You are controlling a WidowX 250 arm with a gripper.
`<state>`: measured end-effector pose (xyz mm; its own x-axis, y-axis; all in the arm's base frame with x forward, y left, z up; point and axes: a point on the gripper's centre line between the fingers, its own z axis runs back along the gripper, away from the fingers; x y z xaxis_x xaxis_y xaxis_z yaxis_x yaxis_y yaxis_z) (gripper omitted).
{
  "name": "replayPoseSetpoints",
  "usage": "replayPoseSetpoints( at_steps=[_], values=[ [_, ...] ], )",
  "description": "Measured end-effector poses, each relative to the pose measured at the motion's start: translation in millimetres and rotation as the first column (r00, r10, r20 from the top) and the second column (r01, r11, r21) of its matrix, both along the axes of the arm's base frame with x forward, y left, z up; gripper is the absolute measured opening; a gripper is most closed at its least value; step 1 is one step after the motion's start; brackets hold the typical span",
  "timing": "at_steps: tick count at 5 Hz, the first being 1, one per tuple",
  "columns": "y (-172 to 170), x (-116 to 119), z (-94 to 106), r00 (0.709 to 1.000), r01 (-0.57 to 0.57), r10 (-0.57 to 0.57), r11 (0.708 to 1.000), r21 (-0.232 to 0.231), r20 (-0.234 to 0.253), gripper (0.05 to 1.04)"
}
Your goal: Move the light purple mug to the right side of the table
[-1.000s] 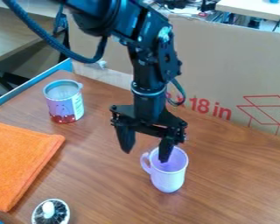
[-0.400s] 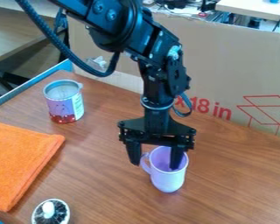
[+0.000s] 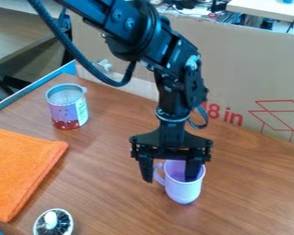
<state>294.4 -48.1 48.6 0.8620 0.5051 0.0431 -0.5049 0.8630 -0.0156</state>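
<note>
Fingers (image 3: 146,170) well apart, 1 inside lilac mug (image 3: 183,190)

This looks like a robotics lab or workshop: a black robot arm (image 3: 174,89) hangs over a wood-grain tabletop (image 3: 112,183). Behind the gripper (image 3: 169,179), a printed cardboard panel (image 3: 254,69) stands upright like a makeshift screen. Beyond that, farther from the gripper, are tangled cables (image 3: 252,21), small equipment and a pale worktable (image 3: 266,9).
</note>
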Motion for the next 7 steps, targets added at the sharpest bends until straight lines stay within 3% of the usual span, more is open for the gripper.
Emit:
replayPoseSetpoints(
  at_steps=[1, 2, 3, 4, 5, 6, 7],
  values=[
    [0, -2, -5.5, 0.999, -0.022, 0.022, 1.0, 0.005, -0.031, 0.691],
    [2, -2, -5.3, 0.999, -0.036, 0.036, 0.999, 0.021, -0.034, 0.394],
    [5, -11, 4.1, 1.0, -0.019, 0.019, 1.0, 0.023, -0.017, 0.175],
    [8, -14, 22.9, 0.999, 0.04, -0.041, 0.998, 0.041, 0.013, 0.093],
    [-9, -8, 37.6, 0.989, 0.146, -0.147, 0.988, 0.042, 0.034, 0.088],
    [-42, 10, 52.6, 0.948, 0.31, -0.308, 0.951, -0.004, 0.084, 0.088],
    [-91, 34, 40.6, 0.846, 0.531, -0.525, 0.845, -0.058, 0.091, 0.089]
  ],
)
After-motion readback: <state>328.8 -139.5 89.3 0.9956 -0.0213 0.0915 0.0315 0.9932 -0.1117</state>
